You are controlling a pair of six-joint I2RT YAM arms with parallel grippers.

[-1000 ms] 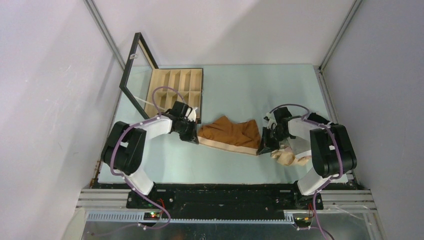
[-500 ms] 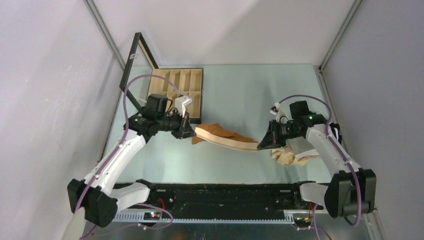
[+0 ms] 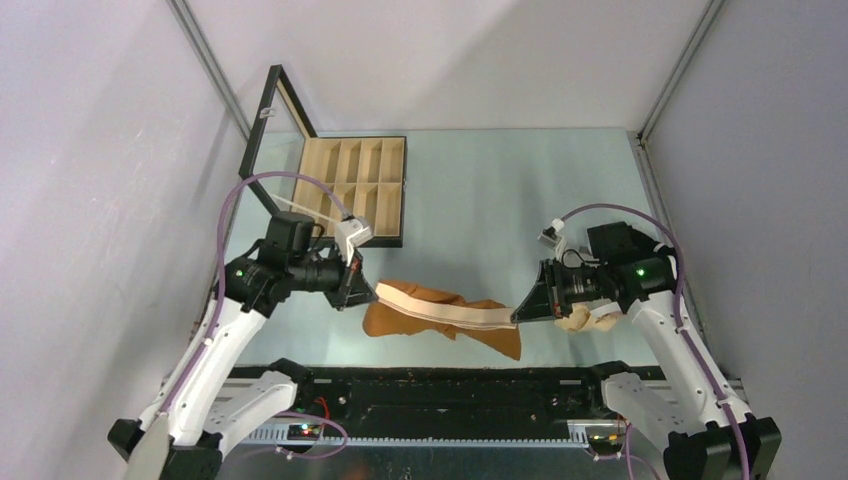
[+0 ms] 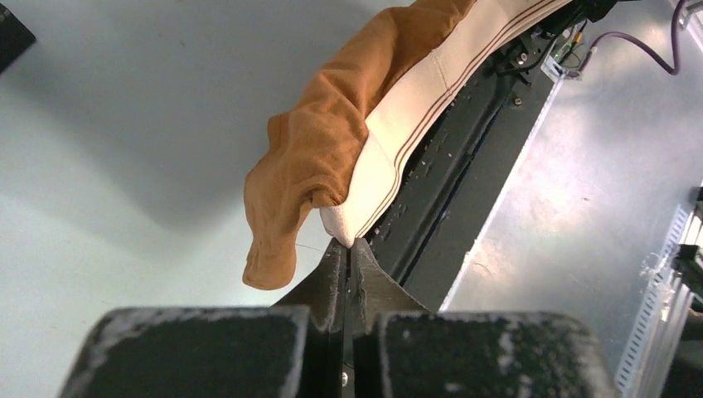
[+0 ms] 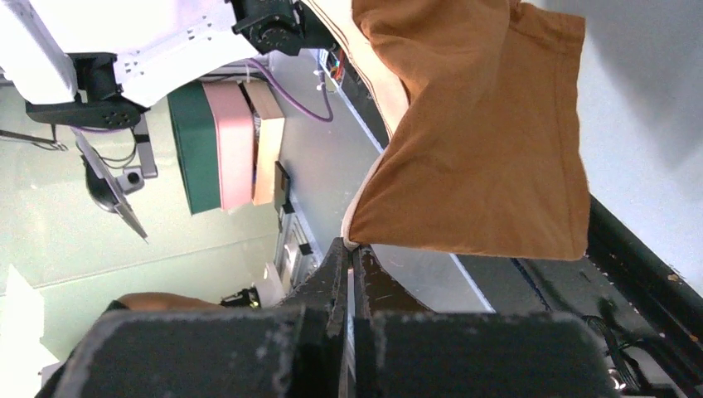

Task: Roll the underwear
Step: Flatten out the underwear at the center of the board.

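A rust-brown underwear (image 3: 440, 318) with a pale beige waistband hangs in the air between both arms, near the table's front edge. My left gripper (image 3: 366, 290) is shut on the waistband's left end (image 4: 352, 228), and the brown cloth (image 4: 319, 145) droops beside it. My right gripper (image 3: 520, 312) is shut on the waistband's right end, where the brown cloth (image 5: 481, 141) hangs like a sheet above the jaws (image 5: 348, 249). A beige underwear (image 3: 585, 318) lies crumpled on the table under the right arm.
A black-framed wooden box (image 3: 352, 188) with compartments stands at the back left, its lid (image 3: 270, 140) propped open. The black base rail (image 3: 450, 385) runs along the near edge. Grey walls close in both sides.
Both arms have lifted the rust-brown underwear off the table and pulled it toward the near edge; it now hangs stretched between the grippers instead of lying flat.
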